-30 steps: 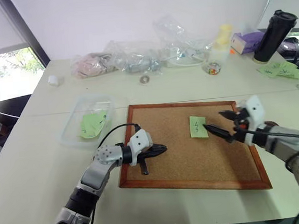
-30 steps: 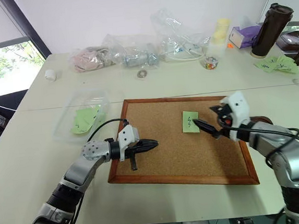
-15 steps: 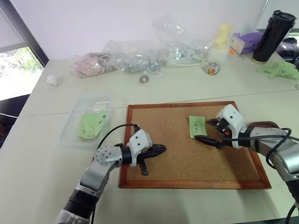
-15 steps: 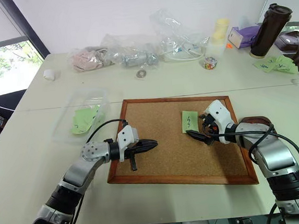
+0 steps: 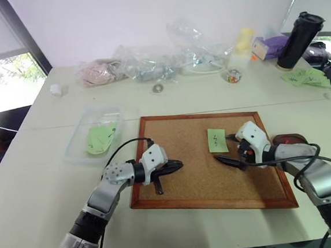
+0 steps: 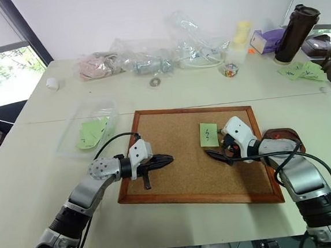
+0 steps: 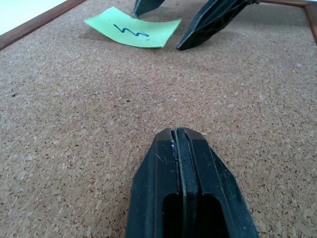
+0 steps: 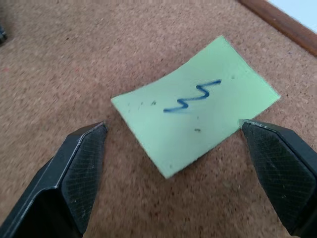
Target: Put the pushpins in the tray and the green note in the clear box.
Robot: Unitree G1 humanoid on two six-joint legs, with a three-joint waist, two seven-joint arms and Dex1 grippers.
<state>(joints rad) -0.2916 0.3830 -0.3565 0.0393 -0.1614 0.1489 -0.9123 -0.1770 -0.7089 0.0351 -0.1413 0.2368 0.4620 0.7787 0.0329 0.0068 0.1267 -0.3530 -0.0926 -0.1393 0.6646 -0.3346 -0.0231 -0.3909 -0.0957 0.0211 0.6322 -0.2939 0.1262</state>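
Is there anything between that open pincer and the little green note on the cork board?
Nothing visible. The right pincer is open, with bare cork board between its fingers and the green note.

You have a pale table (image 5: pixel 37 187) carrying a wood-framed cork board (image 5: pixel 200 185) up front, the clear box (image 5: pixel 95 143) to its left, the tray (image 5: pixel 289 140) at its right edge, and bags (image 5: pixel 148 61), a dark flask (image 5: pixel 297 40) and green slips (image 5: pixel 307 77) along the back.
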